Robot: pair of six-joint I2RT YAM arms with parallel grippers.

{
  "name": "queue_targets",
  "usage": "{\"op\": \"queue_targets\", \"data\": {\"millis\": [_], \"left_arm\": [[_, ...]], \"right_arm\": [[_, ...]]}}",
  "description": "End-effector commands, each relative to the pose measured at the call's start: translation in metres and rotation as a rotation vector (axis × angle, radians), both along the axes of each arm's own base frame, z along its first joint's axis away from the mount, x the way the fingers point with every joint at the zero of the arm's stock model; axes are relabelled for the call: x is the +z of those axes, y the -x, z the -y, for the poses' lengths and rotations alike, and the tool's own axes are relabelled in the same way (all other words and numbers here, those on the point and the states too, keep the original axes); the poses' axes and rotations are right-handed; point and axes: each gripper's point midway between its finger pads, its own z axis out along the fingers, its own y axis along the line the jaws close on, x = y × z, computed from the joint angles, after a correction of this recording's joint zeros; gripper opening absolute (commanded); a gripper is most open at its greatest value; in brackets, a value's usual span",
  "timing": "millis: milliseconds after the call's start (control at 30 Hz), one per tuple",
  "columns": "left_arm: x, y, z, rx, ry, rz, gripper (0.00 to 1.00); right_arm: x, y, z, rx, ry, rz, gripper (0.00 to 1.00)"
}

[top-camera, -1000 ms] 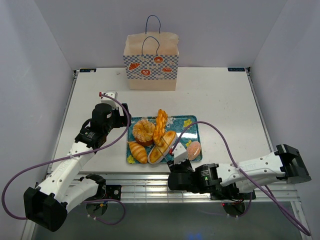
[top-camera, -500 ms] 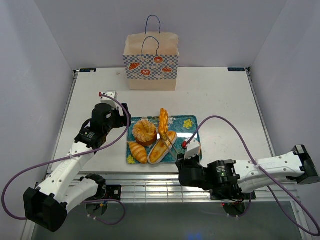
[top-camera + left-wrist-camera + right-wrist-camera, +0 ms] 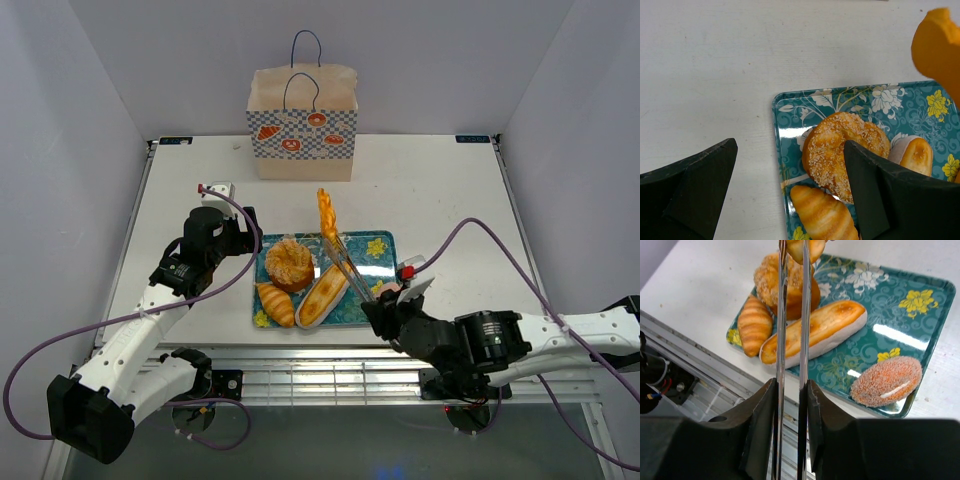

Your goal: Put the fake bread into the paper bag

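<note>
Now my right gripper [image 3: 791, 390] is clamped on the thin metal tongs [image 3: 780, 315], whose tips pinch the glossy, rope-like twisted loaf [image 3: 326, 212]. A second ago it lay on the tray; it has since risen over the far edge, toward the kraft paper bag [image 3: 302, 140] standing well beyond. My left gripper [image 3: 790, 150] hangs open left of the teal floral tray [image 3: 378, 245], where a seeded round bun [image 3: 287, 262], ridged croissant [image 3: 275, 303] and smooth baguette [image 3: 325, 293] wait.

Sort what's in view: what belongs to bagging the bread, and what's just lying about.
Job: paper bag; twisted loaf, pinched in metal tongs held by right gripper; seeded bun, croissant, baguette, pink-topped bun.

Lying about: teal tray; left gripper, open and idle.
</note>
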Motion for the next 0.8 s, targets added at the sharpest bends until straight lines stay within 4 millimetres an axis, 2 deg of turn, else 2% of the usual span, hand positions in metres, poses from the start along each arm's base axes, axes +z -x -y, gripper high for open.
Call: {"op": "queue_targets", "data": {"millis": [0, 67, 233, 367, 433, 500, 533, 600, 633, 667, 700, 733, 767], "left_arm": [[0.021, -0.001, 0.001, -0.006, 0.010, 0.045, 0.98], [0.022, -0.001, 0.000, -0.001, 0.009, 0.049, 0.98], [0.021, -0.002, -0.001, 0.007, 0.003, 0.046, 0.98], [0.022, -0.001, -0.001, 0.006, 0.005, 0.049, 0.98], [0.022, -0.001, -0.001, 0.004, 0.008, 0.048, 0.98], [0.022, -0.001, 0.000, -0.001, 0.008, 0.048, 0.98], [0.021, -0.001, 0.000, -0.002, 0.008, 0.044, 0.98], [0.022, -0.001, 0.000, -0.001, 0.008, 0.047, 0.98], [0.023, -0.001, 0.000, 0.000, 0.008, 0.049, 0.98], [0.023, -0.001, -0.001, 0.003, 0.007, 0.050, 0.98], [0.023, -0.001, -0.001, 0.005, 0.008, 0.053, 0.98], [0.023, -0.001, -0.001, 0.005, 0.005, 0.051, 0.98], [0.024, -0.001, -0.001, 0.005, 0.006, 0.055, 0.98]], "right_arm": [[0.074, -0.022, 0.010, -0.122, -0.189, 0.096, 0.08], [0.100, -0.029, 0.020, -0.159, -0.252, 0.125, 0.08], [0.151, -0.042, 0.050, -0.247, -0.361, 0.169, 0.08], [0.186, -0.050, 0.072, -0.271, -0.357, 0.236, 0.08], [0.206, -0.051, 0.074, -0.274, -0.372, 0.258, 0.08], [0.220, -0.051, 0.069, -0.221, -0.291, 0.337, 0.08], [0.236, -0.051, 0.061, -0.202, -0.307, 0.371, 0.08], [0.250, -0.047, 0.044, -0.116, -0.249, 0.463, 0.08], [0.248, -0.050, 0.030, -0.117, -0.190, 0.485, 0.08], [0.262, -0.052, 0.029, -0.115, -0.194, 0.506, 0.08], [0.267, -0.056, 0.023, -0.110, -0.174, 0.528, 0.08], [0.269, -0.070, 0.019, -0.142, -0.146, 0.547, 0.08], [0.284, -0.071, 0.012, -0.092, -0.192, 0.572, 0.08]]}}
